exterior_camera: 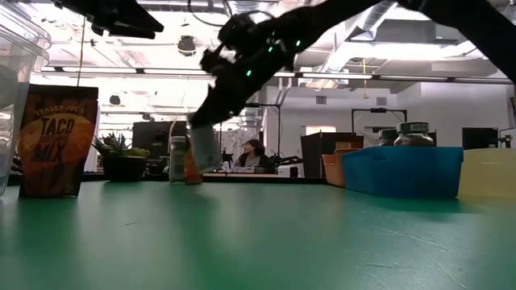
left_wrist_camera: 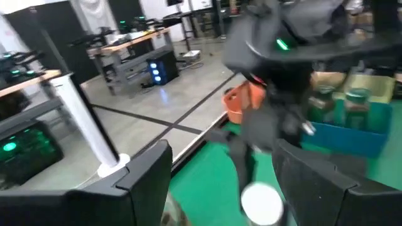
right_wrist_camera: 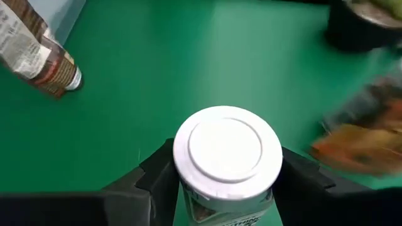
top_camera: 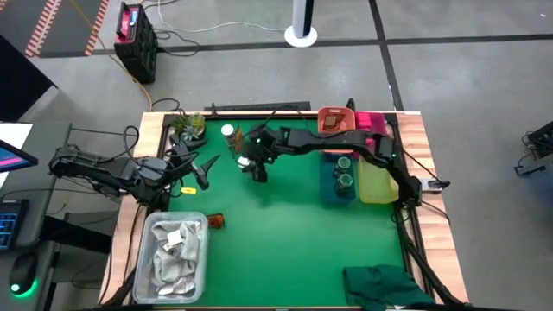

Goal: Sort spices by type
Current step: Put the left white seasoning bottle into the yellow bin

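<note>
The right gripper (right_wrist_camera: 223, 182) reached out over the back-middle of the green table (top_camera: 285, 233), and in its wrist view its two dark fingers (right_wrist_camera: 157, 172) stood on either side of a white-capped jar (right_wrist_camera: 227, 157), pressed against its sides, so the jar was grasped just below its cap. In the low view that jar (exterior_camera: 205, 145) hung tilted under the arm, its base clear of the mat. The left gripper (top_camera: 200, 170) waited at the table's left side, near the spiky green plant (top_camera: 188, 127), its fingers (left_wrist_camera: 147, 172) spread apart and holding nothing. Another white-capped jar (top_camera: 227, 132) stood at the back of the table beside the plant. A taco mix packet (exterior_camera: 56, 141) stood upright near the left edge in the low view, next to the clear tub of white rags (top_camera: 173, 250). On the right side a blue bin (top_camera: 340, 192) held two dark-lidded jars (top_camera: 345, 171), with a yellow bin (top_camera: 378, 181) touching it on the outer side and an orange bin (top_camera: 334, 121) and a pink bin (top_camera: 371, 122) behind them. A folded green cloth (top_camera: 384, 283) lay at the front right corner.
</note>
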